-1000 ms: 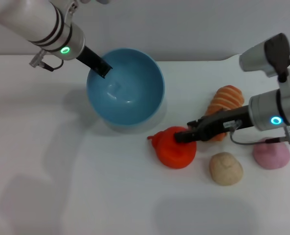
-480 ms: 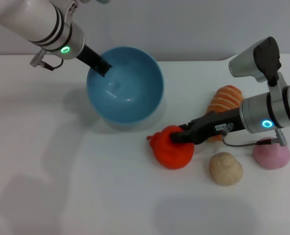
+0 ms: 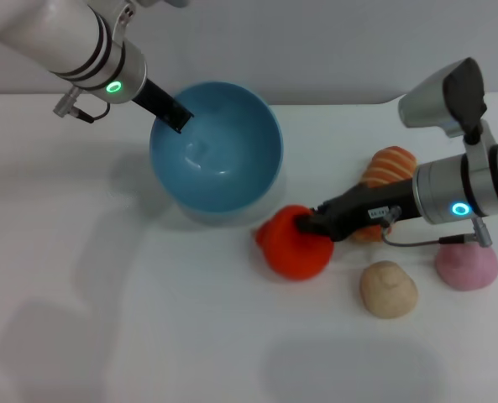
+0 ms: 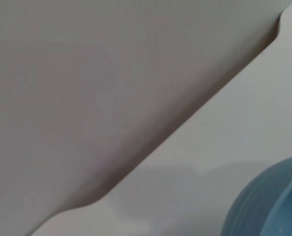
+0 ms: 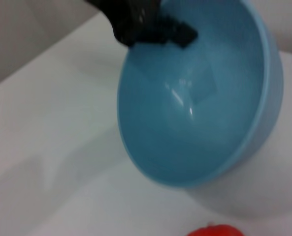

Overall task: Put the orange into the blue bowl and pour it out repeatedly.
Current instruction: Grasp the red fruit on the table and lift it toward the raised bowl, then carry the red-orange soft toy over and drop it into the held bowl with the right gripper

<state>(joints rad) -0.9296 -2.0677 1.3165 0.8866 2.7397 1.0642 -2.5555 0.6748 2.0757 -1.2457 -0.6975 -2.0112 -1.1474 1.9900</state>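
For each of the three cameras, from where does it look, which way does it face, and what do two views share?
Head view: from above, looking down at the table; both arms show, the left gripper at the blue bowl rim, the right gripper on the orange.
Left wrist view: faces the table edge and wall; only the bowl's side shows.
Right wrist view: faces the bowl's inside, the left gripper on its rim.
All three share the bowl.

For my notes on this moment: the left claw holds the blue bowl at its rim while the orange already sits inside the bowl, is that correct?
Not quite. In the head view the left claw is at the blue bowl rim, but the bowl is empty. The orange is outside it, just above the table beside the bowl, with the right claw on it.
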